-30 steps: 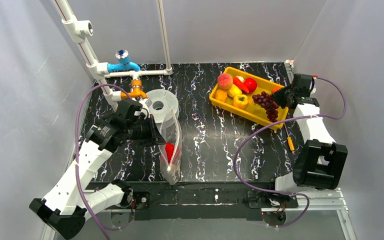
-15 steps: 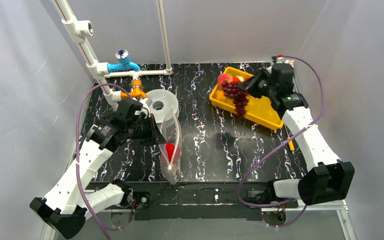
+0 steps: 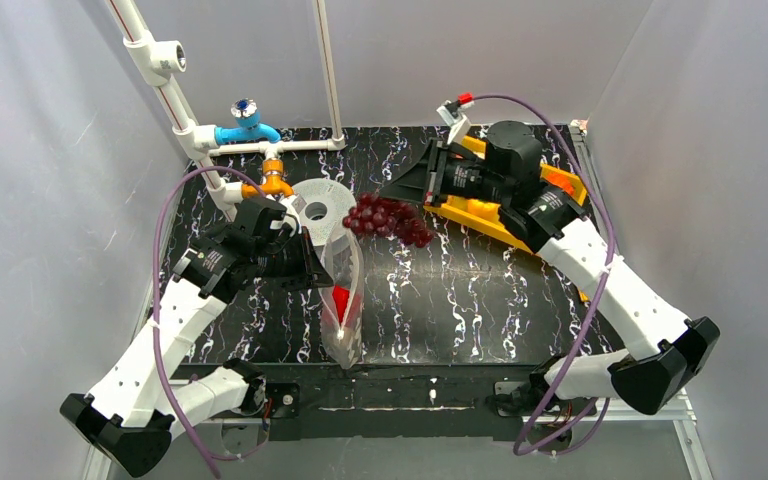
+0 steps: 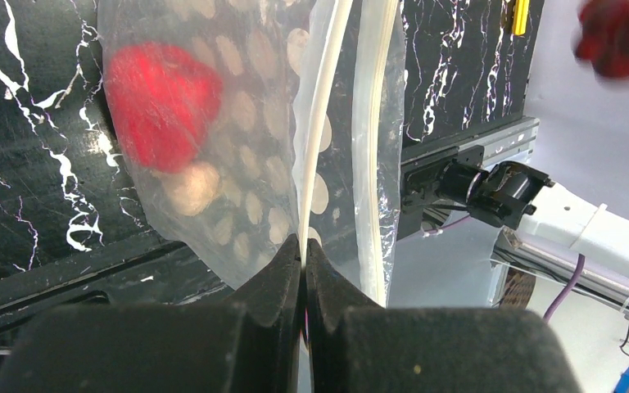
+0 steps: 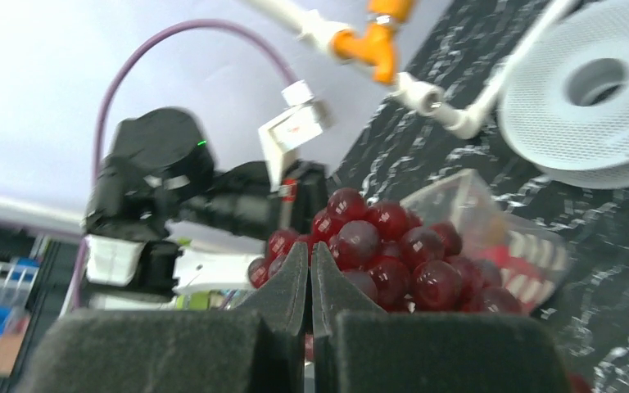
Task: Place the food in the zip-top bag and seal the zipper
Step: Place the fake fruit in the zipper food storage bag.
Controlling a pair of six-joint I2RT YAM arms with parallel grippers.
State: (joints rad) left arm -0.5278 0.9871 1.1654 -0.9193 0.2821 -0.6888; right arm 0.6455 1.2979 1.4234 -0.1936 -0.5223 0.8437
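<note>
The right end effector (image 5: 310,260), clamped shut on the grapes (image 3: 388,219), has lifted them out of the yellow tray (image 3: 465,215), which now lies behind it. The bunch hangs just ahead of its tips, near the mouth of the zip-top bag (image 3: 343,275). The left end effector (image 4: 303,250) stays pinched on the zipper (image 4: 328,123), with a red toy (image 4: 160,102) in the bag beyond its tips. Dropping the grapes in looks next. A black marbled tabletop (image 3: 440,300) lies below, with white walls around and a grey spool (image 3: 318,212) beside the bag.

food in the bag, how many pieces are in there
2: a red piece and a small round tan one inside the zip-top bag, seen through its clear wall. The grapes hang from the right gripper near the mouth, not yet in. Others may be hidden.
</note>
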